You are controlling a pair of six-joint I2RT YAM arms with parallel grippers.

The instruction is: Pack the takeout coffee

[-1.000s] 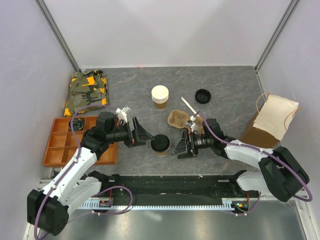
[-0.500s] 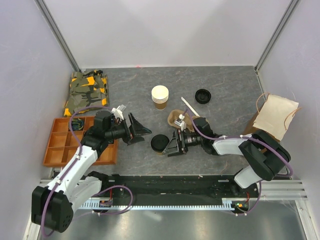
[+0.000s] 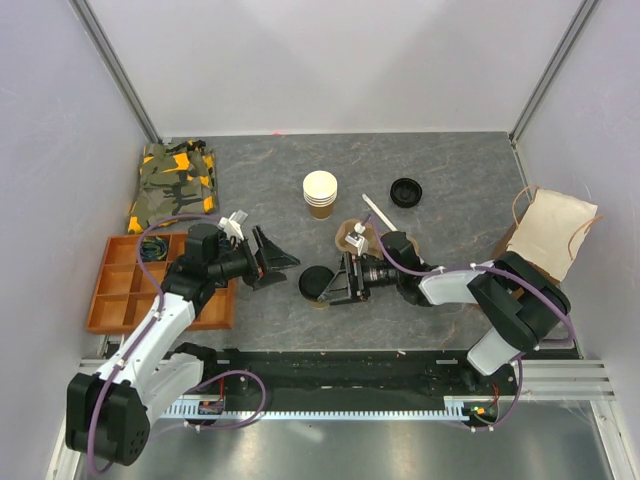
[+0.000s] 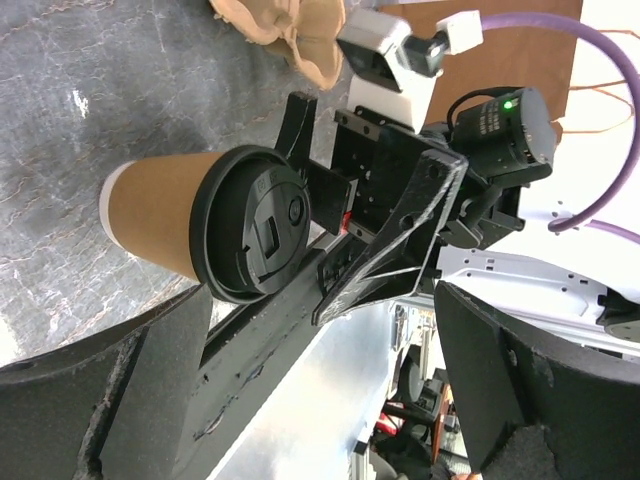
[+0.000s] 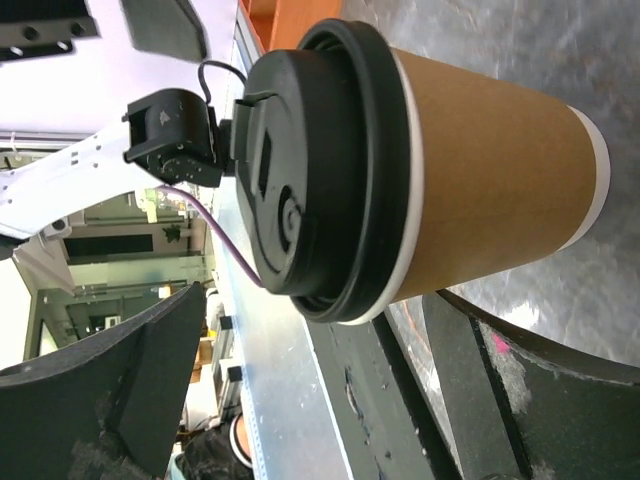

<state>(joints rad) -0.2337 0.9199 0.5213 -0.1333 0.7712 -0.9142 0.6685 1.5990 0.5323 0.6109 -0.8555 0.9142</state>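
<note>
takeout coffee [image 3: 317, 284] stands upright, lidded, near the middle of the table's [image 3: 440, 170] near edge. my right gripper [image 3: 336, 281] is spread wide, jaws either side of it, not clamped; lined up low for a side grab, i think. left gripper [image 3: 285, 263] also released and empty, just left of it, giving room. paper bag [image 3: 545, 240] at the right edge is the likely destination.

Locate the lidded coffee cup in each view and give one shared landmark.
Top external: lidded cup just below centre.
Left wrist: left of centre, lid toward camera.
Right wrist: fills the centre.
Shared landmark: grey tabletop under it.
</note>
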